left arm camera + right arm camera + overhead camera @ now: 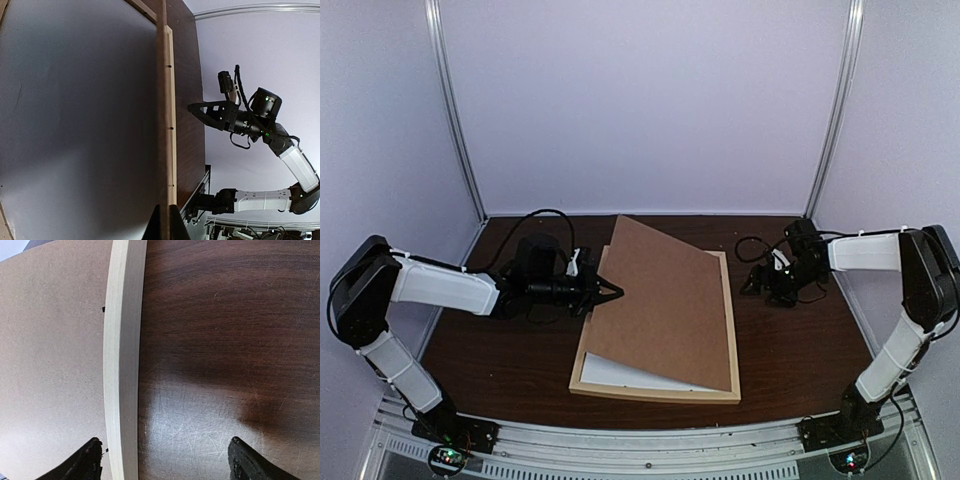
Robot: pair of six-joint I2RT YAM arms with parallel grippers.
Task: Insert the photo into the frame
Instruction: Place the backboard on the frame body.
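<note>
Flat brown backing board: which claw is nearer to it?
Left. The left claw is shut on the raised left edge of the flat brown backing board; the right claw hovers open beyond the right rail of the light wooden frame.

The frame [170,100] shows one pale wood rail running top to bottom. Left of it spreads a shaded grey surface [75,125]. At its near end the left gripper [162,222] pinches a thin brown board [161,100] by the edge. Right of it, above the dark table [185,75], the right gripper [197,114] hangs with jaws spread.
</note>
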